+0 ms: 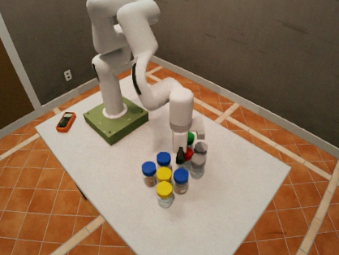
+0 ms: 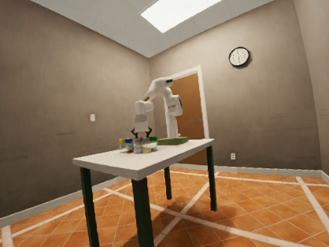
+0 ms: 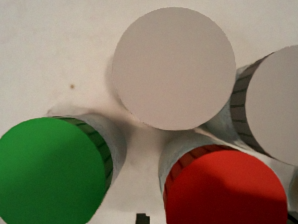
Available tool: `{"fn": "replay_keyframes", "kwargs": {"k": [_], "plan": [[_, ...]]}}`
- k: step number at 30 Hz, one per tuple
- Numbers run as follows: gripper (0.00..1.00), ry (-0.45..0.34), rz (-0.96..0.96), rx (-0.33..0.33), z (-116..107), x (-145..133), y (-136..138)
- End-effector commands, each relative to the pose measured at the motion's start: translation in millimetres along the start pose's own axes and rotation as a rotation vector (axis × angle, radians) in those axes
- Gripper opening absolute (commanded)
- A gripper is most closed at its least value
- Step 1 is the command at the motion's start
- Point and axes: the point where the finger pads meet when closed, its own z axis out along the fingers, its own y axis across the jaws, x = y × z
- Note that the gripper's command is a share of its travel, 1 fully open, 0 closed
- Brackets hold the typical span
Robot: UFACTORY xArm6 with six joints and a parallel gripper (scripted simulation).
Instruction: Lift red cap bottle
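Observation:
The red-capped bottle (image 1: pixel 188 153) stands in a tight cluster on the white table, with a green-capped bottle (image 1: pixel 190 138) behind it and two grey-capped bottles (image 1: pixel 200 147) (image 1: pixel 198 159) beside it. My gripper (image 1: pixel 184 154) is open and empty, lowered to cap level right at the red cap; one dark finger shows on the cap's left side and the other is hidden. The wrist view looks straight down on the red cap (image 3: pixel 225 187), the green cap (image 3: pixel 50 172) and the two grey caps (image 3: pixel 173 67) (image 3: pixel 272 107), all close together. In the exterior view the gripper (image 2: pixel 142 134) hangs just over the bottles (image 2: pixel 138 145).
Three blue-capped bottles (image 1: pixel 163 158) (image 1: pixel 148 168) (image 1: pixel 181 175) and two yellow-capped bottles (image 1: pixel 164 174) (image 1: pixel 164 188) stand just in front of the cluster. An orange device (image 1: pixel 66 121) lies at the table's far left. The arm's green base (image 1: pixel 115 118) sits behind.

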Motion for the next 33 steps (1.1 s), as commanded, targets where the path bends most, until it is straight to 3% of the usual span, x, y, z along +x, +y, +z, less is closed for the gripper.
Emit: {"fn": "replay_keyframes", "kwargs": {"k": [1, 5, 33], "plan": [[0.79, 0.002, 0.0, -0.002, 17, 1, 1], [0.79, 0.004, 0.0, -0.004, 34, 2, 2], [0.79, 0.002, 0.0, -0.002, 33, 19, 1]]}}
